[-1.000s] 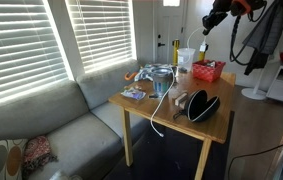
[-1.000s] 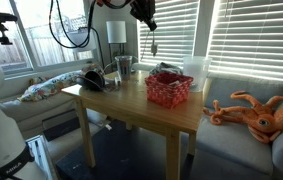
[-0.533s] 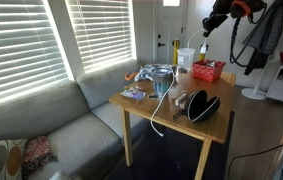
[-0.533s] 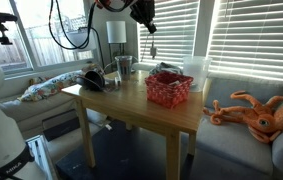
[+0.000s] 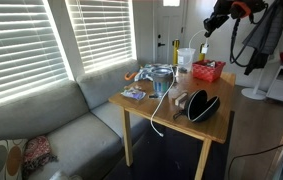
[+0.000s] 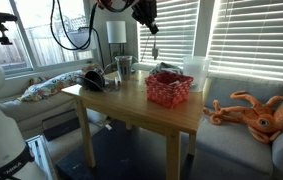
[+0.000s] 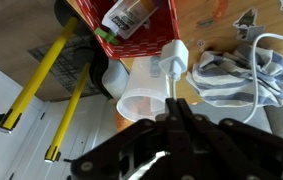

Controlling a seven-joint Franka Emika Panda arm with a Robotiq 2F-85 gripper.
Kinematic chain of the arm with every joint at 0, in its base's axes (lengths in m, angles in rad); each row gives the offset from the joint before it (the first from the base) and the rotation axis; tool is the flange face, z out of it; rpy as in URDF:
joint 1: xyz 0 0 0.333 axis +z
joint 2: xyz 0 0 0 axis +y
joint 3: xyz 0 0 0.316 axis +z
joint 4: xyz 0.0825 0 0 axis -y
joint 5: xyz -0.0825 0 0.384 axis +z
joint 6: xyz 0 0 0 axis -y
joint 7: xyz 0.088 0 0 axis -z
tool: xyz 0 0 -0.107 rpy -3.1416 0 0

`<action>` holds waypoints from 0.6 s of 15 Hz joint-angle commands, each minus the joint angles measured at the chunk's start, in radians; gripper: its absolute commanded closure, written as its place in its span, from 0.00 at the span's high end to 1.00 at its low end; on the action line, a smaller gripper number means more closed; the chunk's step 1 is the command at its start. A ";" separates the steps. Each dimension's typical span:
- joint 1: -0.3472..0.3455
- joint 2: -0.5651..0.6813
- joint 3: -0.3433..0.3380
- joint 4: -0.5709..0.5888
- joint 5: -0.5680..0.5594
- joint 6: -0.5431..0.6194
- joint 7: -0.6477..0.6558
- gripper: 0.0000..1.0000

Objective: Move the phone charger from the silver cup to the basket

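My gripper [image 5: 208, 28] hangs high above the far end of the wooden table, shut on the phone charger. In the wrist view the jaws [image 7: 169, 112] pinch the thin cable and the white plug [image 7: 173, 58] dangles below them. The rest of the white cable [image 5: 160, 106] trails from the silver cup [image 5: 162, 78] over the table's front edge. The cable also shows in the wrist view [image 7: 243, 70], curling over a striped cloth. The red basket [image 5: 209, 72] stands below and beside the gripper. In an exterior view the gripper [image 6: 151, 28] is up behind the basket [image 6: 169, 90].
A whitish translucent cup [image 5: 185, 58] stands next to the basket, right under the plug in the wrist view [image 7: 141, 100]. A black bowl-like object [image 5: 203, 105] lies near the table's front. A squeeze pouch [image 7: 131, 14] lies in the basket. A grey sofa [image 5: 51, 120] flanks the table.
Almost nothing. The gripper stays high above the basket end of the table and the dangling plug only sways slightly.
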 commanded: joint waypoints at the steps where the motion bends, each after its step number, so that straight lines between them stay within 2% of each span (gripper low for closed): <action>1: -0.056 0.027 0.001 0.024 -0.049 -0.006 0.049 0.01; 9: -0.114 0.121 -0.001 0.039 -0.104 0.010 0.119 0.01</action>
